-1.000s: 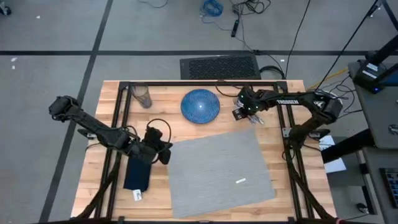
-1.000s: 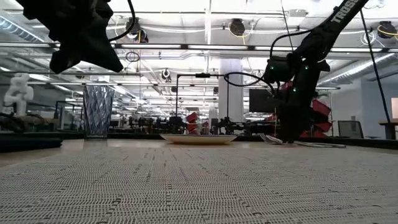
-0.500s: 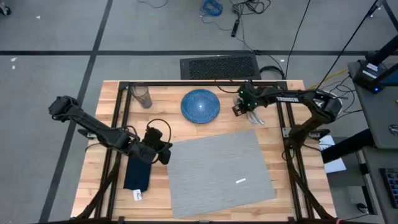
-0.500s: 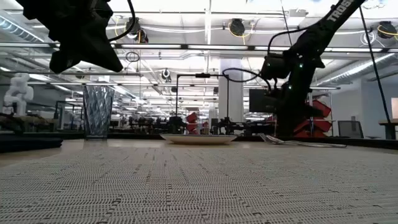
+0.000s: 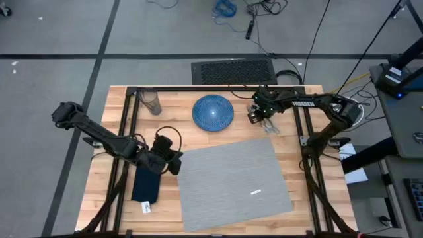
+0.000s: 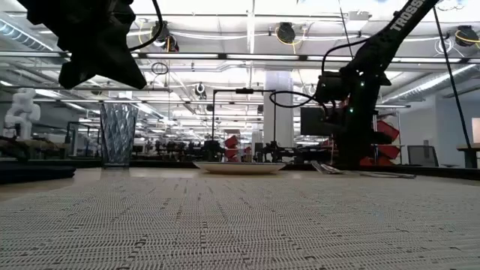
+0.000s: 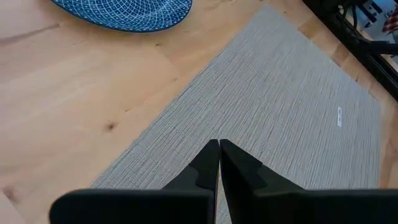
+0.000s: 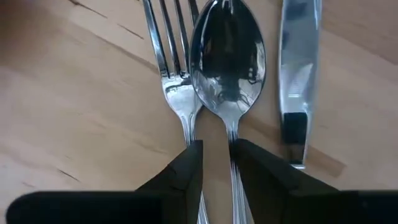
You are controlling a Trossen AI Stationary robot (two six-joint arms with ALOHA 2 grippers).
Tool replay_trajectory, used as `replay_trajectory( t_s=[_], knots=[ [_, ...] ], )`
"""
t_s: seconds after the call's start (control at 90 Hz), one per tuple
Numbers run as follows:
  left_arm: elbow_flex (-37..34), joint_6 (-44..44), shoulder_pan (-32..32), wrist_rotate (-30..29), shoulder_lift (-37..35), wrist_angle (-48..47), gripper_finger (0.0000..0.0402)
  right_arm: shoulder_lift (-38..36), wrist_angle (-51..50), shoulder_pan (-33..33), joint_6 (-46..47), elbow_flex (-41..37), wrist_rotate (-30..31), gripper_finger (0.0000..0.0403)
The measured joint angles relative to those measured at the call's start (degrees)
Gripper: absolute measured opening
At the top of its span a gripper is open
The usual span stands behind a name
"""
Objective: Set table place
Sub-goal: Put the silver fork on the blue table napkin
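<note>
Left to right across the table (image 5: 198,142), a pale plank top edged by a black frame:

1. Left section. The navy napkin (image 5: 146,186) lies on bare wood near the left frame rail. The left gripper (image 7: 219,163) hangs above the strip between the napkin and the left edge of the grey placemat (image 5: 234,177); its fingers are pressed together with nothing between them. The clear glass (image 5: 151,102) stands upright at the far left corner, well apart from this arm.

2. Centre. The placemat lies slightly skewed, carrying only a small white tag (image 5: 255,192). The blue plate (image 5: 212,112) rests on wood just beyond the placemat's far edge. A band of bare wood separates plate and placemat.

3. Right section. The right gripper (image 8: 216,163) is positioned low over the cutlery near the far right corner. Its fingers are parted by a narrow gap and hold nothing. The fork (image 8: 174,68), spoon (image 8: 227,59) and knife (image 8: 296,68) lie side by side; fork and spoon are nearly touching, and the knife is slightly apart. The right frame rail runs close beside this group.
</note>
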Motion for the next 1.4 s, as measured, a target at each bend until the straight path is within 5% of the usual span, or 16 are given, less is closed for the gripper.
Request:
replay_trajectory(
  t_s=[1.4],
  knots=[
    [0.0,0.0,0.0,0.99,0.0,0.0,0.0,0.52,0.9,9.01,3.87,-0.37,3.76,0.0089]
  ],
)
